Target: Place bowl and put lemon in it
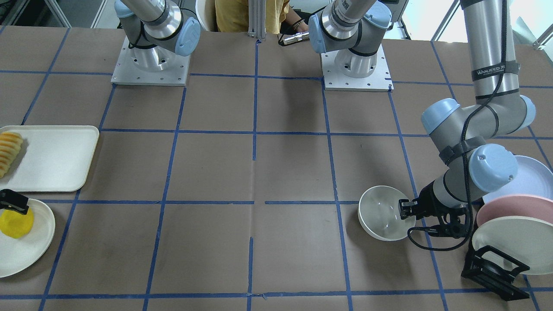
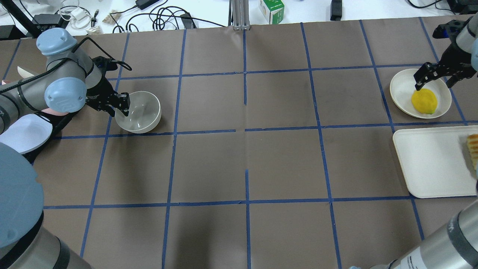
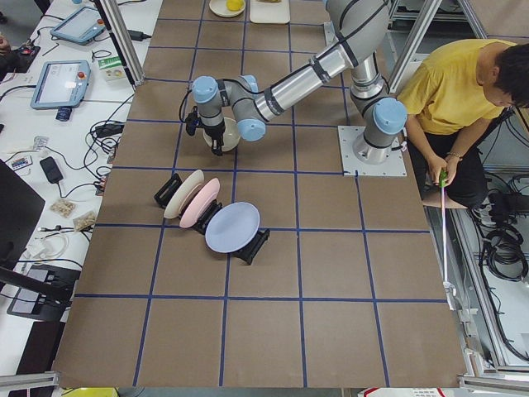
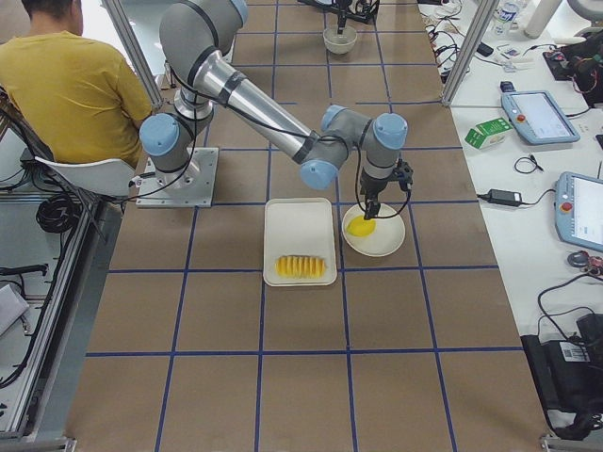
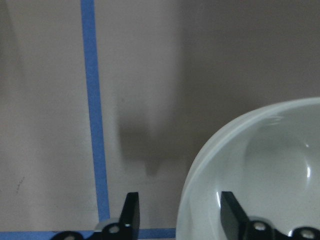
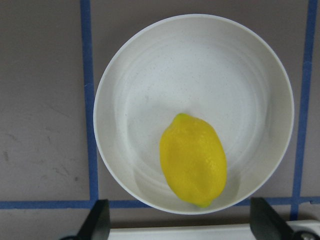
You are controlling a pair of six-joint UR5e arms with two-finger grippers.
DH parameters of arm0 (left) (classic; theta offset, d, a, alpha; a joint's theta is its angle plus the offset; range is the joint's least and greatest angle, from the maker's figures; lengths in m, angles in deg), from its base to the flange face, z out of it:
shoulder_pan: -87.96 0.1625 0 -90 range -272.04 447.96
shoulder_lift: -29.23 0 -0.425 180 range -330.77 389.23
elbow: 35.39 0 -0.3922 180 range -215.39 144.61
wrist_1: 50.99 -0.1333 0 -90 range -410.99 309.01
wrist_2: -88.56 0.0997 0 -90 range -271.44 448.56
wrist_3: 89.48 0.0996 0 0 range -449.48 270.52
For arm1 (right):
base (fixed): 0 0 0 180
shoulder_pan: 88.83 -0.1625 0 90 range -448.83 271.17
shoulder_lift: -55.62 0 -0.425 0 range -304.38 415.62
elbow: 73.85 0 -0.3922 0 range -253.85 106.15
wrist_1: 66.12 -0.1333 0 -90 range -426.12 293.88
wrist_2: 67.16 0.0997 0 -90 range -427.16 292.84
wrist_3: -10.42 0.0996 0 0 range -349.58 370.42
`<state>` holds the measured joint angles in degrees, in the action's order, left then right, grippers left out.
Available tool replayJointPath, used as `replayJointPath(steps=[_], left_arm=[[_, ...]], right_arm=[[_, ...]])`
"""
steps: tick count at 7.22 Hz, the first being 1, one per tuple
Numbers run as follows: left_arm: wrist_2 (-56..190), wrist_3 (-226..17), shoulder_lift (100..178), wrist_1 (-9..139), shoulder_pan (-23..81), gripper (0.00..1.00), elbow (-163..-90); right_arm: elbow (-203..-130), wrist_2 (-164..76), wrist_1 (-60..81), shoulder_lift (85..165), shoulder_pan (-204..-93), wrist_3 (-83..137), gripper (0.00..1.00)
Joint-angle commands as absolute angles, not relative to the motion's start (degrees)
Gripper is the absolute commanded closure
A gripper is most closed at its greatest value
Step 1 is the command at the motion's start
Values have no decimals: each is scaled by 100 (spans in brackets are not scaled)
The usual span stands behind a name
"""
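Note:
The cream-white bowl (image 1: 382, 211) stands upright on the table, also in the overhead view (image 2: 140, 112) and the left wrist view (image 5: 270, 170). My left gripper (image 2: 125, 106) is open and straddles the bowl's rim, one finger inside and one outside, without pinching it (image 5: 177, 215). The yellow lemon (image 2: 424, 101) lies on a flat cream-white plate (image 2: 401, 84), seen clearly in the right wrist view (image 6: 193, 160). My right gripper (image 2: 431, 84) is open wide and empty, just above the lemon.
A white tray (image 2: 429, 164) holding a ridged bread roll lies beside the lemon's plate (image 1: 30, 250). A black rack with pastel plates (image 1: 514, 242) stands close beside my left gripper. A person in yellow (image 3: 455, 83) sits behind the robot bases.

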<state>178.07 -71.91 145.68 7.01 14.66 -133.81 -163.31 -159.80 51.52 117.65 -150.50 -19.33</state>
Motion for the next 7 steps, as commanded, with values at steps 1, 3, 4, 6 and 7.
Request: replayJointPath(steps=[1,3,4,6,7], left_arm=[[17742,-7173,14595,702,1466,100,-13374],[17524,-7182,14569,710,1484,100,-13374],[17426,-7191,14403,911,1406,100,-13339],[16499,-7270,14113,1264,995,100,-13373],[16450,-7687,13998,1221,417,100,-13574]], right_arm=[[-16341,-15988,6049,11153,-15044,-2539,0],[-16359,-15971,5922,11056,-15044,-2649,0],[-16402,-15979,5912,11064,-15044,-2649,0],[-16508,-16049,5538,11178,-15036,-2614,81],[-16439,-16058,5204,11291,-15036,-2605,100]])
